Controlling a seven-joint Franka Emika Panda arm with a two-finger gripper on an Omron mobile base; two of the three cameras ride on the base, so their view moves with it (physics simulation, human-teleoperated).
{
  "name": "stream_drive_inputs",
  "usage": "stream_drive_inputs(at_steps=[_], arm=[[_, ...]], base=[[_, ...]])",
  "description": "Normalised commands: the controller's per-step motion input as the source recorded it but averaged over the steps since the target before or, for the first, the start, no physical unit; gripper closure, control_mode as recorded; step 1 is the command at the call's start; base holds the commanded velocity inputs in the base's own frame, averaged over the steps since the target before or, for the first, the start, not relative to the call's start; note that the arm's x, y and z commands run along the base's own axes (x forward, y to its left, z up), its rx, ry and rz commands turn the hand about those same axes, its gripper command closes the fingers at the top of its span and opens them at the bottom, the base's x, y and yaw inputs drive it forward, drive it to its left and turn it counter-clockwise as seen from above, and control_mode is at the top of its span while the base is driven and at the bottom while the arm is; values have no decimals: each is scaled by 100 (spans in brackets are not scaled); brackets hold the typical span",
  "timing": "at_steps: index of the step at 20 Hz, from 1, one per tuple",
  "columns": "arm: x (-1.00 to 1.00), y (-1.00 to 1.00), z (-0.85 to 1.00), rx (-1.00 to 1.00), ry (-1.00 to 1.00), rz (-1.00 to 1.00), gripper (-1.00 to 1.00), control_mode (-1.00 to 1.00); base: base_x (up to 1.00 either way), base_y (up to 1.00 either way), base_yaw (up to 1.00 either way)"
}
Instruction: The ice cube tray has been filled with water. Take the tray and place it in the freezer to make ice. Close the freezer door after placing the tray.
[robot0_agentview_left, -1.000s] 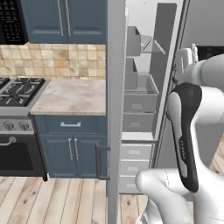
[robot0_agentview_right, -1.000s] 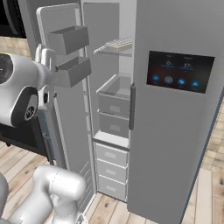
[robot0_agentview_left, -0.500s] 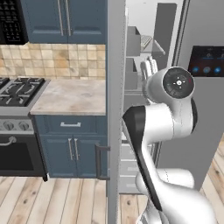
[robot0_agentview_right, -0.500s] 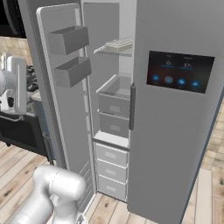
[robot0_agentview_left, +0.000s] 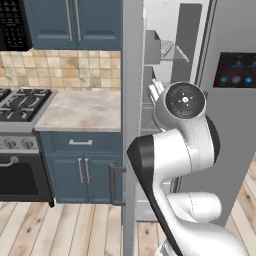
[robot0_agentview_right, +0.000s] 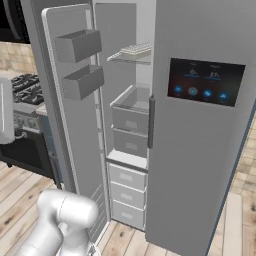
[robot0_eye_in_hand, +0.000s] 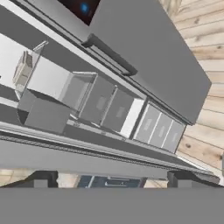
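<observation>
Tray (robot0_agentview_right: 132, 51) sits on the freezer's (robot0_agentview_right: 131, 120) top shelf. Over the last second we've swung the arm back out left, clear of the open freezer door (robot0_agentview_right: 67, 100). Hand (robot0_eye_in_hand: 111, 180) empty, tips apart. Door closing is next.

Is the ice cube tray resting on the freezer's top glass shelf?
Touching. In the right base view the ice cube tray lies flat on the top glass shelf, no gap beneath it.
</observation>
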Motion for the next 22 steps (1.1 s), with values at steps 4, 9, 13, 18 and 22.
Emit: stream_drive_inputs(at_steps=[4,9,13,18,22], arm=[[-45,27,-15,-26,39,29,-100,-100],[-2,41,-53,-33,53,40,-100,-100],[6,38,-86,-40,54,37,-100,-100],[7,32,-98,-45,27,21,-100,-100],[20,9,-59,-36,2,6,-100,-100]], base=[[0,0,0],[0,0,0],[0,0,0],[0,0,0],[0,0,0]])
